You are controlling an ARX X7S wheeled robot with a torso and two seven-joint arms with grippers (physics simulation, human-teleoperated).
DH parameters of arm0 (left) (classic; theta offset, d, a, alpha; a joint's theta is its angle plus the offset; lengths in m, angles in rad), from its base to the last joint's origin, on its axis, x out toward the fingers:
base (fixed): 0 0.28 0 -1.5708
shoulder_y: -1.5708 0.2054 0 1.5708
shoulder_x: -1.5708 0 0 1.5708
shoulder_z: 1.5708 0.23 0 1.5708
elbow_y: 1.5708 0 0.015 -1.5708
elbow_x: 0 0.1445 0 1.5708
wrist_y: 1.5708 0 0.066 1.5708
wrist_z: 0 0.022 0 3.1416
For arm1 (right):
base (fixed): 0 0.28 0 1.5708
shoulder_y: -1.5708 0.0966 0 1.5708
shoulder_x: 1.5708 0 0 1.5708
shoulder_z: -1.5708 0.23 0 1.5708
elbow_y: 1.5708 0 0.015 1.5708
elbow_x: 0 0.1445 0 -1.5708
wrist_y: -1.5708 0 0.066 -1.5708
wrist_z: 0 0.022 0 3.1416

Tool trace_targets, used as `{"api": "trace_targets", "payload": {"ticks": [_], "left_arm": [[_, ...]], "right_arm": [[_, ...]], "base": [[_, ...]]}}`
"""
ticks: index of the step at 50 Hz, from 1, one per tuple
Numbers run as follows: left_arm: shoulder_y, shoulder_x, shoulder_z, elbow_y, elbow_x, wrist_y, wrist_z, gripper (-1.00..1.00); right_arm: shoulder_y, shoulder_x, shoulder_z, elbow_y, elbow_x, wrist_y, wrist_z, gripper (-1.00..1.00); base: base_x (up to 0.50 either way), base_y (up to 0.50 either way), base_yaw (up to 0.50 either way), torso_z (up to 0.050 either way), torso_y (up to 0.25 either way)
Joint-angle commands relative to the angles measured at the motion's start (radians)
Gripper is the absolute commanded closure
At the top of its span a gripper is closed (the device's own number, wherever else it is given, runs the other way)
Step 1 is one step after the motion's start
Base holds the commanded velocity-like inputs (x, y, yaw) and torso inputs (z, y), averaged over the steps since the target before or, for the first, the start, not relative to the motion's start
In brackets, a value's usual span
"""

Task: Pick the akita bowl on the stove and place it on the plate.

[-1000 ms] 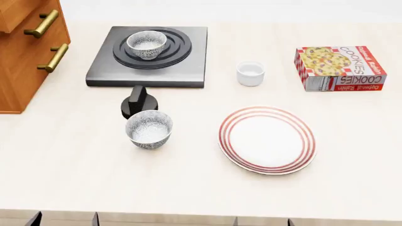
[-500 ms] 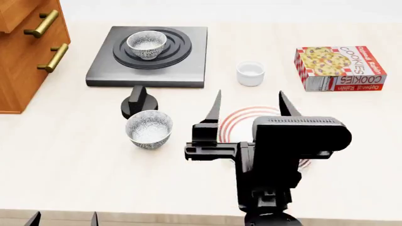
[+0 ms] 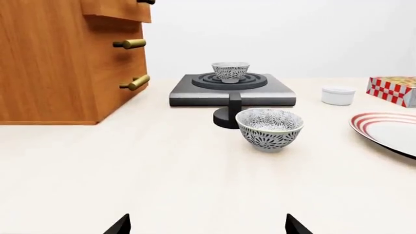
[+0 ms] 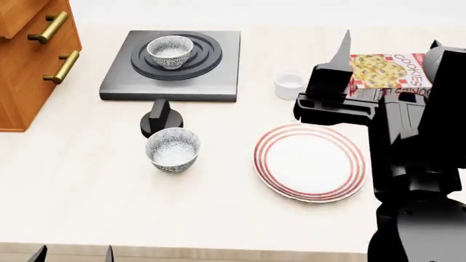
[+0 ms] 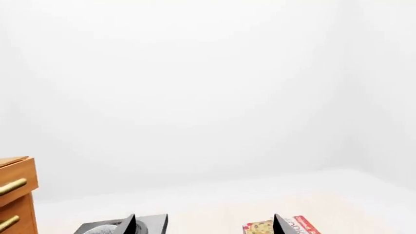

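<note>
The akita bowl [image 4: 169, 52] [image 3: 230, 71], speckled white-grey, sits upright on the burner rings of the dark grey stove [image 4: 218, 82] [image 3: 260, 95] at the back left. The red-ringed white plate [image 4: 309, 161] [image 3: 390, 131] lies bare on the counter, front right of the stove. My right gripper [image 4: 389, 52] [image 5: 204, 226] hangs open and empty high above the counter, in front of the cookie box, far from the bowl. At the near counter edge only the tips of my left gripper [image 4: 73, 255] [image 3: 208, 229] show; it is open, with nothing between them.
A second identical speckled bowl [image 4: 172, 149] [image 3: 269, 128] stands in front of the black stove knob [image 4: 161, 117]. A small white cup [image 4: 287, 84] and a cookie box [image 4: 396, 68] sit at the back right. A wooden drawer cabinet [image 4: 33, 60] [image 3: 65, 58] borders the left side.
My right arm came into the head view over the plate, then swung up and to the right, so its fingers now stand before the cookie box. The left gripper and all objects stayed put.
</note>
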Motion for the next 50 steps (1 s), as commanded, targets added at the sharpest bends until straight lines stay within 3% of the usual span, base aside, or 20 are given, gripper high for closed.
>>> {"api": "trace_targets", "payload": {"ticks": [1, 2, 50], "left_arm": [[-0.001, -0.01, 0.015, 0.0, -0.008, 0.002, -0.013, -1.0], [-0.003, -0.011, 0.016, -0.006, -0.008, 0.006, -0.013, -1.0], [-0.005, -0.04, 0.04, 0.037, -0.063, 0.02, -0.052, -1.0]], "right_arm": [[-0.155, 0.033, 0.025, -0.076, 0.031, -0.039, -0.054, -1.0], [-0.145, 0.0, 0.069, -0.08, 0.058, -0.043, -0.055, -1.0], [-0.147, 0.034, 0.018, -0.058, 0.073, 0.012, -0.008, -1.0]], "base": [[0.0, 0.0, 0.0, 0.0, 0.0], [0.0, 0.0, 0.0, 0.0, 0.0], [0.0, 0.0, 0.0, 0.0, 0.0]]}}
